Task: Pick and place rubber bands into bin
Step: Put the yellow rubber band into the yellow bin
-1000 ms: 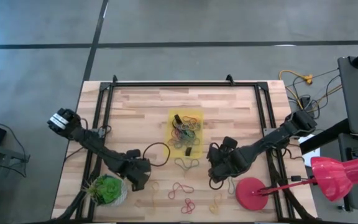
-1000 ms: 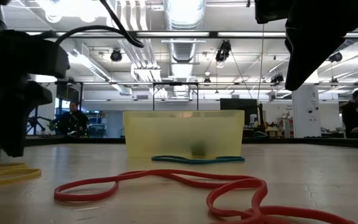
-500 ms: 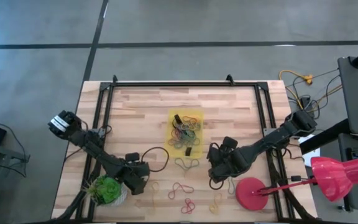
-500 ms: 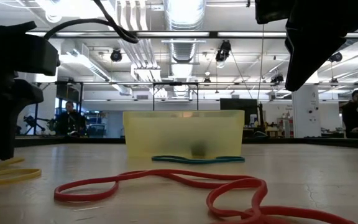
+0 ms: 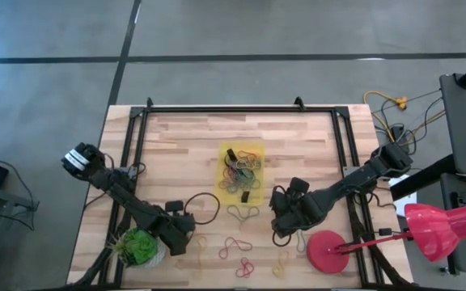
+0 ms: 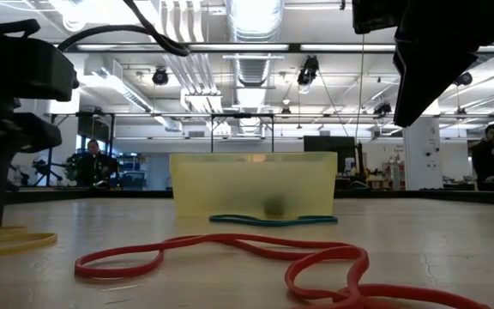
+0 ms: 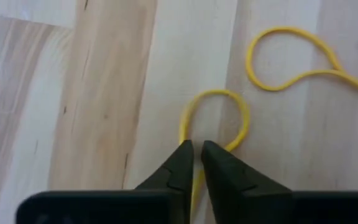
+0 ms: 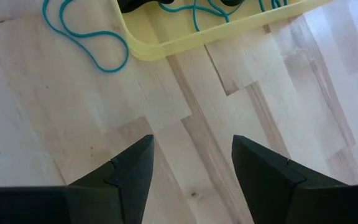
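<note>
High view: the wooden table [image 5: 176,153] carries the yellow bin [image 5: 242,172] near its middle, with a tangle of coloured rubber bands and two small dark blocks inside it. More rubber bands lie loose on the table nearer the front edge: a teal one [image 5: 243,212] just in front of the bin, red ones [image 5: 235,245], and yellow ones [image 5: 203,263]. The left gripper [image 5: 178,234] is down at the table beside the green plant ball [image 5: 140,246], at the near end of a yellow band. The right gripper [image 5: 285,212] hangs over the table to the right of the teal band, near the red disc [image 5: 330,252]

Low view: the bin [image 6: 254,184] stands on the table, the teal band [image 6: 273,220] lying just before it and a long red band [image 6: 230,255] looping closer to the camera. A yellow band [image 6: 7,240] lies at the far left beneath a dark arm

Left wrist view: the left gripper [image 7: 193,157] has its fingers [image 7: 180,167] nearly pressed together, pinching the strand of a yellow rubber band [image 7: 215,118] whose loop lies flat on the wood. A second yellow band [image 7: 297,59] lies apart from it

Right wrist view: the right gripper [image 8: 191,168] has its fingers [image 8: 135,171] spread wide over bare wood, holding nothing. Ahead lie the teal band [image 8: 82,37] and the bin's corner [image 8: 166,45]
</note>
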`<control>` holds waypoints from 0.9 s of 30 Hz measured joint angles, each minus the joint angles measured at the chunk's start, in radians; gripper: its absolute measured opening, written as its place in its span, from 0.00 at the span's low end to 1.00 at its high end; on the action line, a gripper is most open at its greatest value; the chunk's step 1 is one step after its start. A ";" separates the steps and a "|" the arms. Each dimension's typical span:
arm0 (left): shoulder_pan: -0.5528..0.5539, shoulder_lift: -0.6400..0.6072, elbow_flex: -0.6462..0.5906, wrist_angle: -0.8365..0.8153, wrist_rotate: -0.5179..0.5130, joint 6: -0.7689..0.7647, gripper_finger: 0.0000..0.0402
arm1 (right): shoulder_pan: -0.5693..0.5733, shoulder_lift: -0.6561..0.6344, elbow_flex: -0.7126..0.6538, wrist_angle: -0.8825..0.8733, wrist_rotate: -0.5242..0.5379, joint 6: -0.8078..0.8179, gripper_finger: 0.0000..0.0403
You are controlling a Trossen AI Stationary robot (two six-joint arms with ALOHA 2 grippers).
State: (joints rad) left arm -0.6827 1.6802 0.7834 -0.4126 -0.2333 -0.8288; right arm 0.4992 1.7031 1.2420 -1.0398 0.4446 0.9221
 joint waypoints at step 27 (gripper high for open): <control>0.008 -0.105 0.039 0.014 0.187 0.184 0.00 | -0.001 0.000 -0.022 0.001 0.001 -0.007 0.50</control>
State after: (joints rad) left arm -0.6743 1.5748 0.8222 -0.3982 -0.0459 -0.6449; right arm 0.4984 1.7035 1.2204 -1.0390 0.4454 0.9150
